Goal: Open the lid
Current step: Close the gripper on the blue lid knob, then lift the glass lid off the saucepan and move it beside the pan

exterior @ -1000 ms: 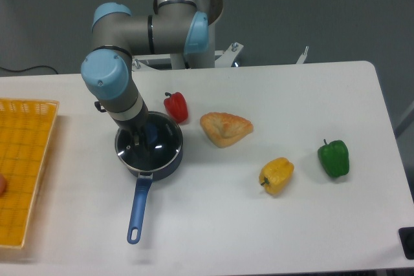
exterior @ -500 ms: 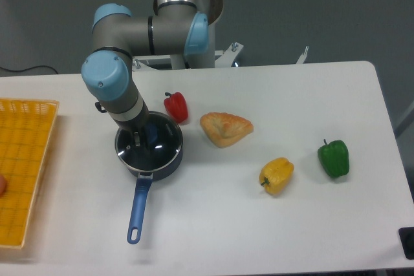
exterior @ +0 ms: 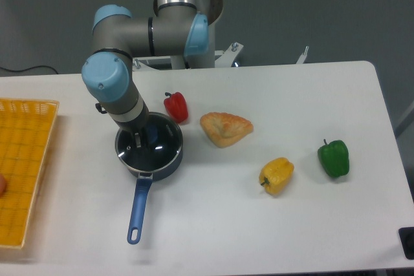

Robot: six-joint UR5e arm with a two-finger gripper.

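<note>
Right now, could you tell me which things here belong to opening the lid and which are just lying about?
Job: lid, tool, saucepan.

Lying about: red pepper, pastry, yellow pepper, green pepper, yellow basket.

Robotics lab, UR5e arm [exterior: 123, 63], white table [exterior: 291, 231], grey backdrop

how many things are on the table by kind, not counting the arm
peppers: 3 (red pepper, yellow pepper, green pepper)
pastry: 1
saucepan: 1
lid: 1
yellow basket: 1
total: 7
</note>
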